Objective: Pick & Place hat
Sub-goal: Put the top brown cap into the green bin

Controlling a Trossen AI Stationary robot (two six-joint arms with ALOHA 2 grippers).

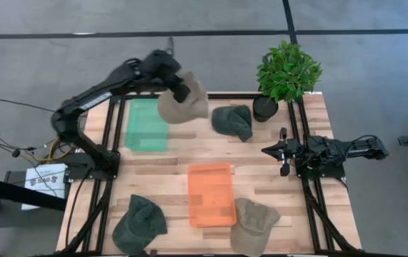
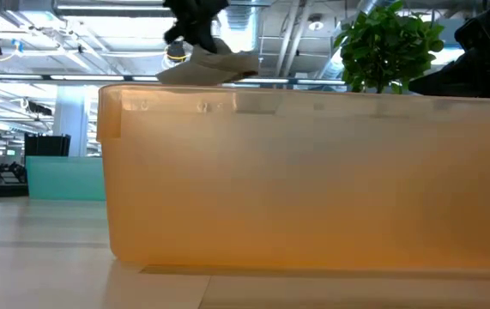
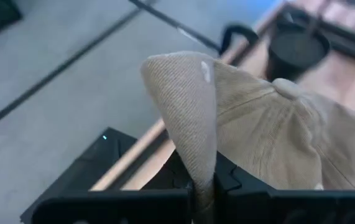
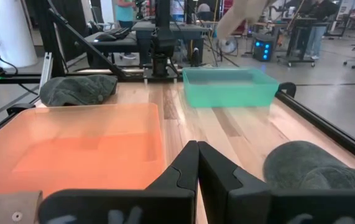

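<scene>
Surface: wooden slats (image 1: pixel 261 153) in a dark frame on grey floor, and you've got a green bin (image 1: pixel 146 124) at the far left and an orange bin (image 1: pixel 211 194) near the middle front.
Left end effector (image 1: pixel 180 91): your arm is reaching over the far edge, fingers clamped tight on the tan hat (image 1: pixel 183 100).
Tan hat position: up in the air, hanging just beside the green bin's far right corner, clear of the surface.
Tan hat orientation: fold of crown cloth pinched between the fingers (image 3: pixel 183 180) in your wrist view, crown bulging away toward the plant pot (image 1: pixel 264 108).
Right end effector (image 1: pixel 284 152): parked at the right edge, fingers closed together, nothing in them.
Other hats: dark green cap (image 1: pixel 234 120) beside the pot, another dark one (image 1: pixel 140 224) front left, tan cap (image 1: pixel 255 225) front right.
Writing: none you can read; a paper sheet (image 1: pixel 44 178) lies off the left side, print too small.
</scene>
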